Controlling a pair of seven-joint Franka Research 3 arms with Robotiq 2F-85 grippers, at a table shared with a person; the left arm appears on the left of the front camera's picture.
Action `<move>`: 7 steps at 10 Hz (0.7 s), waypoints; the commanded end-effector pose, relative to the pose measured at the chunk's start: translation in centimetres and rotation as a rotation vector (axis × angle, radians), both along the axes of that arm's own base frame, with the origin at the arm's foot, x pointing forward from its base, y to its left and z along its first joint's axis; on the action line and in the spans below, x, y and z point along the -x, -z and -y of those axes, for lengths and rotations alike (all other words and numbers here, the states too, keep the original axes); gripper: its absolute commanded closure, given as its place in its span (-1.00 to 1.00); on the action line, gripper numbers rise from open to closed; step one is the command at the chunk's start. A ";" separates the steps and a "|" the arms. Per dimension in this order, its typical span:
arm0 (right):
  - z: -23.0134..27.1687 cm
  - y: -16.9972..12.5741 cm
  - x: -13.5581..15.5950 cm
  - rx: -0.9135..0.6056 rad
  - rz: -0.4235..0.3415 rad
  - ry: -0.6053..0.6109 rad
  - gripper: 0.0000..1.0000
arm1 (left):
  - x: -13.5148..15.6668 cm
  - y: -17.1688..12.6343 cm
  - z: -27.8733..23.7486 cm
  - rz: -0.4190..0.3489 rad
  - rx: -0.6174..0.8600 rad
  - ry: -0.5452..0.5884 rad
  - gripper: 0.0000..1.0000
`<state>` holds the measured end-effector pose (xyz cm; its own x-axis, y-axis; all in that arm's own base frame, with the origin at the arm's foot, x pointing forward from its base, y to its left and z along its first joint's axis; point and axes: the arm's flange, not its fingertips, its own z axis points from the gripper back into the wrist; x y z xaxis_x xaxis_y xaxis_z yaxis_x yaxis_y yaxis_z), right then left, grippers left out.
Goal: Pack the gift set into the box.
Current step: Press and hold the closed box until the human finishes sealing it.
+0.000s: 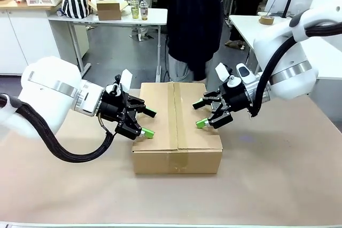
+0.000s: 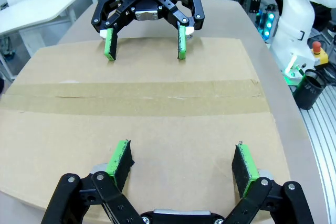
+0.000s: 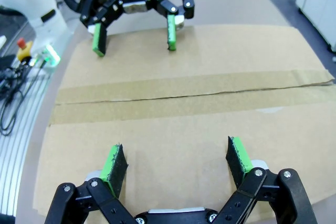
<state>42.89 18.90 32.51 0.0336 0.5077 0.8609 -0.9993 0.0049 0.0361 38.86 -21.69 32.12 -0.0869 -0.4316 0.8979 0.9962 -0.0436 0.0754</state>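
the box [image 1: 177, 126] sits mid-table with its flaps folded shut, seam down the middle. the gift set isn't visible anywhere, presumably inside. left gripper [image 1: 148, 123] and right gripper [image 1: 200, 114] hover over opposite halves of the lid, jaws spread wide, holding nothing. if one pushes down off-centre, that flap could cave inward and crush what's inside
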 end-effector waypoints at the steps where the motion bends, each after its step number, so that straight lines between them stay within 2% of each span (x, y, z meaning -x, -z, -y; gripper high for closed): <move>1: -0.1 0.2 0.2 0.008 0.000 0.003 -1.00 | 0.1 0.1 0.0 0.004 0.004 0.005 -1.00; 7: -0.1 0.2 0.2 0.008 0.000 0.003 -1.00 | 0.1 0.1 0.0 0.004 0.004 0.005 -1.00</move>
<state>42.89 18.90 32.51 0.0336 0.5077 0.8609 -0.9993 0.0049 0.0361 38.86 -21.69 32.12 -0.0869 -0.4316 0.8979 0.9962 -0.0436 0.0755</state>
